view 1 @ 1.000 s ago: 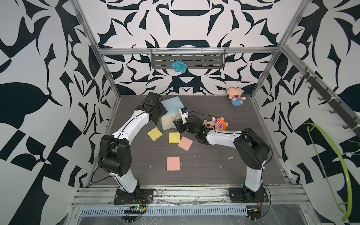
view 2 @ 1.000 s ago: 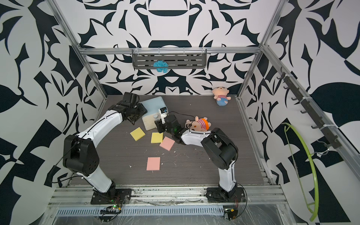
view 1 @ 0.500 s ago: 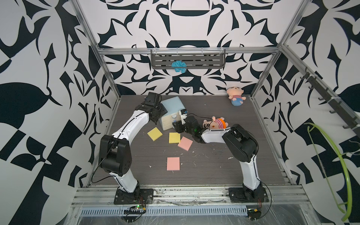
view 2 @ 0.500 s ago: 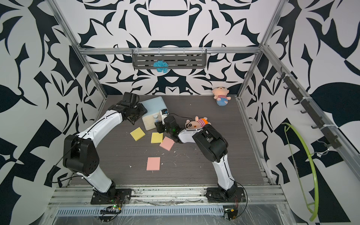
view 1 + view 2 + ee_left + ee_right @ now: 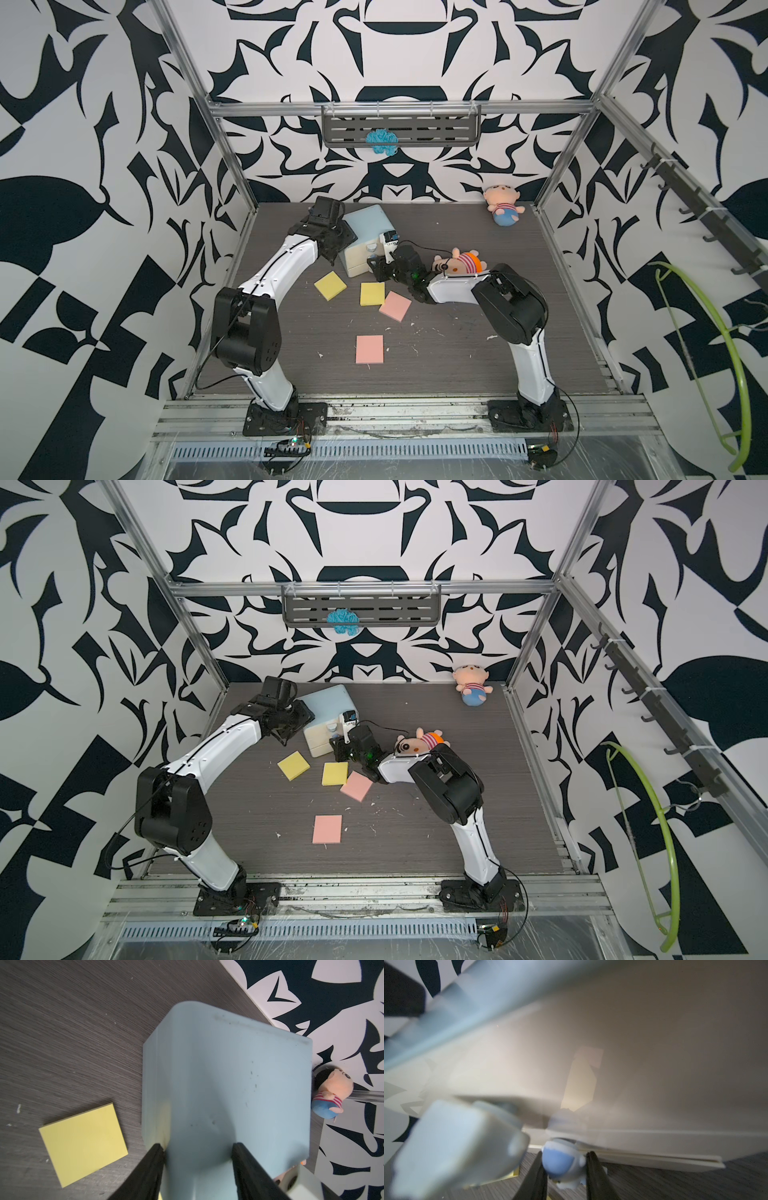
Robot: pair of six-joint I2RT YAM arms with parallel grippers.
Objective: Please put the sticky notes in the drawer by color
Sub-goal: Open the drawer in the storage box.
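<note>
a: where do things stand?
b: the drawer (image 5: 365,226) sits just above the middle of the frame, a little left, in both top views. the right gripper (image 5: 564,1154) has its jaws set close on a round blue knob (image 5: 558,1161) low on the cream front. both fingers look to touch it, though that wrist view is blurred. which front the knob belongs to i can't say.
a: and the left gripper (image 5: 198,1146)?
b: jaws part way apart, clamped on an edge of the blue body. a brace.
a: a pull could still drag the whole box.
b: that's my first worry. it looks light, and a stiff front could slide or tip it toward the right arm. second, the knob is round and smooth, so a shallow pinch could slip off.
a: the paper?
b: four sticky notes (image 5: 372,294) lie on the worktop (image 5: 457,353) below the drawer in the frame: left yellow note (image 5: 294,765), middle yellow note (image 5: 335,774), upper pink note (image 5: 356,786), lower pink note (image 5: 327,829). no green shows. the middle yellow note lies near the front, so a low drawer coming out might shove it. the upper pink note is just beside the right wrist, and the striped plush toy (image 5: 459,262) is right by the forearm. a backward pull could sweep either.
</note>
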